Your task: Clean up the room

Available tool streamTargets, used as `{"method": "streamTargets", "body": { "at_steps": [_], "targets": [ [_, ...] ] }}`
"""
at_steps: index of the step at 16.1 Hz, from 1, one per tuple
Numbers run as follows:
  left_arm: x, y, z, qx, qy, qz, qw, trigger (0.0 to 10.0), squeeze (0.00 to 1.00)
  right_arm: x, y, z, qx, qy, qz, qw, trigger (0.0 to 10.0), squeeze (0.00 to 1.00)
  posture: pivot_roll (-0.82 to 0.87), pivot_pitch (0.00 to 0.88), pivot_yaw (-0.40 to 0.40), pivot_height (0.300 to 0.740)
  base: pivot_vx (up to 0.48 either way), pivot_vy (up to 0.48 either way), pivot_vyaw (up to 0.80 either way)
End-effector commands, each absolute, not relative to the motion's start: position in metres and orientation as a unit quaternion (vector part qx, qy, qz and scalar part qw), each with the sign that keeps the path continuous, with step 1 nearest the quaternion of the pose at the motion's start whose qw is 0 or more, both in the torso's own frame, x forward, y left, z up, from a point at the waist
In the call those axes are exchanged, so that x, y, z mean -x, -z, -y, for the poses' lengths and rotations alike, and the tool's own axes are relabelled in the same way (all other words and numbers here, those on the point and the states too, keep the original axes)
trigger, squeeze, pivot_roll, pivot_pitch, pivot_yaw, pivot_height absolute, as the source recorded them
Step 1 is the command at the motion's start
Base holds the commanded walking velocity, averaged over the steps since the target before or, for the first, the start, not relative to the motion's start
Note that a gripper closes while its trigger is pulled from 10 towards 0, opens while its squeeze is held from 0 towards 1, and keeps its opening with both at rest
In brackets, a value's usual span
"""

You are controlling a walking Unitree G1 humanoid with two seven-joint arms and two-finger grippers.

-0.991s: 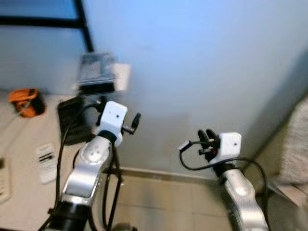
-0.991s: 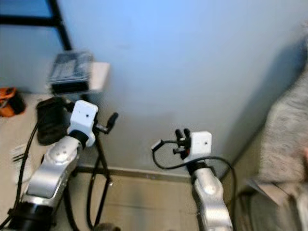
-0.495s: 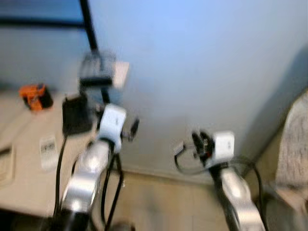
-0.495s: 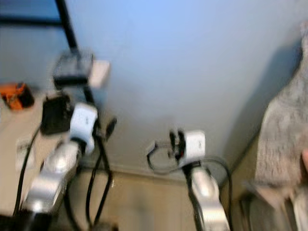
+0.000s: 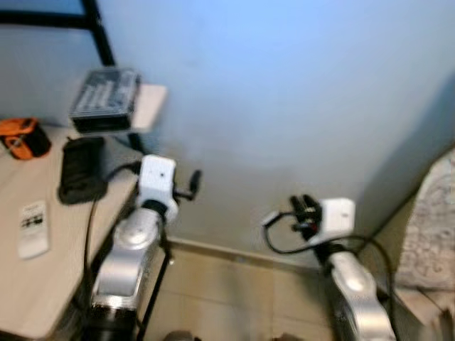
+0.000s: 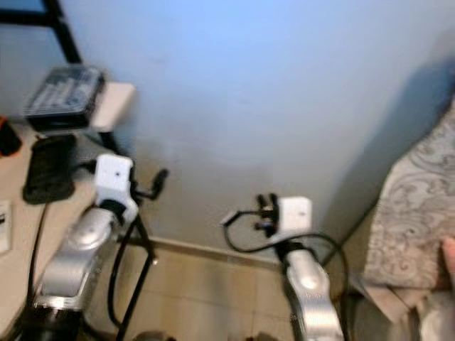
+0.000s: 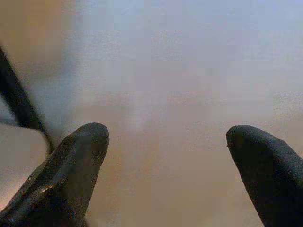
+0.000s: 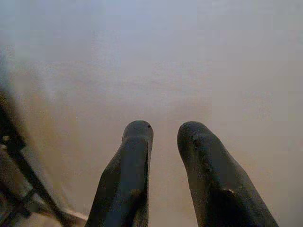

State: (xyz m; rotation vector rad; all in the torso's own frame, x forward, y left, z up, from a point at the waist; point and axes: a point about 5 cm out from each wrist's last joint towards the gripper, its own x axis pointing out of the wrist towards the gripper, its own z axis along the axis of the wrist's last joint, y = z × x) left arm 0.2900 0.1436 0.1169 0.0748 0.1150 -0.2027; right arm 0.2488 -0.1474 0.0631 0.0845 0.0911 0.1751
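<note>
Room cleanup: nothing grasped yet. Left gripper (image 7: 165, 156) spread wide, empty, facing the pale blue wall (image 5: 284, 92). Right gripper (image 8: 163, 142) nearly pressed together, empty, raised likewise, probably carry posture while walking. Clutter sits left on the beige table (image 5: 43, 284): white remote control (image 5: 33, 227), black flat case (image 5: 79, 169), orange tape measure (image 5: 23, 136).

So the desk (image 5: 50, 284) on the left is holding a white remote (image 5: 32, 227) lying flat near the edge, a black pad (image 5: 79, 169) behind it, and an orange-and-black gadget (image 5: 23, 137) sitting at the back. A grey box (image 5: 105, 99) is perching on a small shelf (image 5: 151, 106) above.
</note>
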Motion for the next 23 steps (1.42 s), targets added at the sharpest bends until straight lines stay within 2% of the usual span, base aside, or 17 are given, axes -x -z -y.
{"method": "streamTargets", "body": {
  "at_steps": [1, 23],
  "targets": [
    [-0.2911, -0.1225, -0.1495, -0.045, 0.097, -0.046, 0.993, 10.0, 0.00, -0.2491, -0.0679, 0.1429, -0.050, -0.092, -0.032, 0.994, 10.0, 0.00, 0.05, 0.000, 0.017, 0.710, 0.480, 0.000, 0.00],
    [-0.2935, -0.1191, -0.1439, -0.052, 0.111, -0.057, 0.991, 10.0, 0.00, -0.2504, -0.0651, 0.1456, -0.034, -0.080, -0.046, 0.995, 10.0, 0.00, 0.05, 0.000, 0.016, 0.710, 0.012, 0.000, 0.00]
  ]
}}
